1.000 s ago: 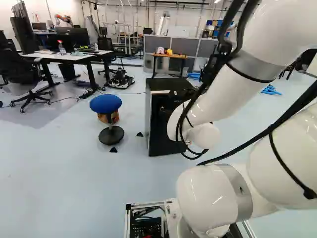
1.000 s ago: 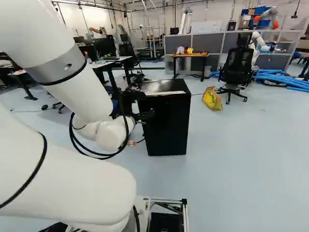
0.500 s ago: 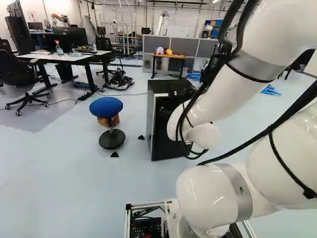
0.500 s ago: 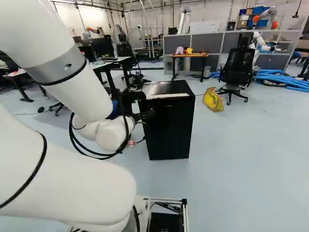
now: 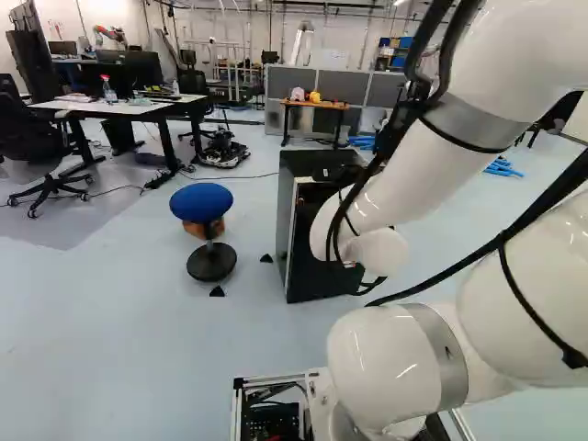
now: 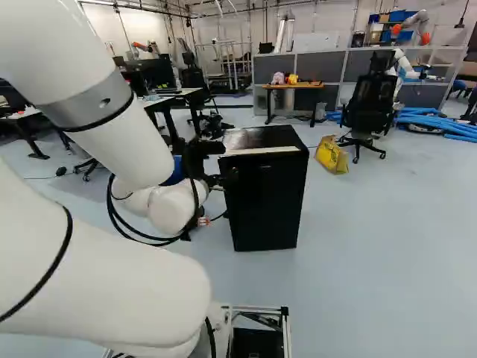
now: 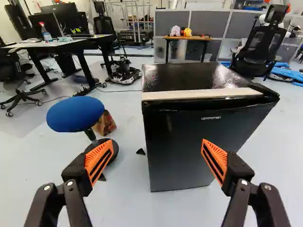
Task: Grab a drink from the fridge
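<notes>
The pincer (image 6: 223,162) is spread wide and holds nothing. The black fridge (image 7: 194,146) stands upright on the floor (image 7: 128,203) ahead of it, door closed. A blue stool (image 7: 75,114) is near the fridge; beyond, at the right of the right base view, a yellow bag (image 6: 331,155) lies near a black chair (image 6: 367,104).

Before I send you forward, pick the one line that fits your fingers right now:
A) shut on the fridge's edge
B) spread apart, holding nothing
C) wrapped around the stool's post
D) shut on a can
B: in the wrist view the two fingers of the gripper stand wide apart with nothing gripped, the black fridge ahead of them.
</notes>
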Tool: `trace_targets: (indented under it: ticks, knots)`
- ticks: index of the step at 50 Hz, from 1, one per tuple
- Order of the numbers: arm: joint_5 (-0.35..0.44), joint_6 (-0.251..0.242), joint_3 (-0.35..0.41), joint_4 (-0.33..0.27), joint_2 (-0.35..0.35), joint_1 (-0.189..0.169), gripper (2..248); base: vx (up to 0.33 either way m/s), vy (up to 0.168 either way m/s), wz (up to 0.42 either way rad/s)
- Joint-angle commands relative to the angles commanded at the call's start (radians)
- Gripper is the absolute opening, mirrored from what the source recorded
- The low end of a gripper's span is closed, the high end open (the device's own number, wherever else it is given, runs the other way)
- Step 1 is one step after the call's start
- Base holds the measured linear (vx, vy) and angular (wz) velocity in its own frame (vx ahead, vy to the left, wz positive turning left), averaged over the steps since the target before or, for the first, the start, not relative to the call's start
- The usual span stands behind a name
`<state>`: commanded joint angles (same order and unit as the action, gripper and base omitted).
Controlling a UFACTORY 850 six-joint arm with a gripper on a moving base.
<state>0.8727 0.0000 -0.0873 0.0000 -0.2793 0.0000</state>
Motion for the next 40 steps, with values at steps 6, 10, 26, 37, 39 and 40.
trace_targets:
  ticks: [6, 10, 26, 37, 39, 40]
  knots:
    - [0.0, 0.0, 0.0, 0.0, 0.0, 0.0, 247, 0.059, 0.076, -0.013]
    - [0.0, 0.0, 0.0, 0.0, 0.0, 0.0, 247, 0.052, 0.076, -0.013]
    - [0.0, 0.0, 0.0, 0.0, 0.0, 0.0, 247, 0.022, 0.031, -0.005]
    - [0.0, 0.0, -0.011, 0.0, 0.013, 0.004, 247, 0.0, 0.0, 0.0]
    - [0.0, 0.0, -0.017, 0.002, 0.02, 0.006, 247, 0.0, 0.0, 0.0]
    - [0.0, 0.0, -0.02, 0.003, 0.023, 0.007, 247, 0.0, 0.0, 0.0]
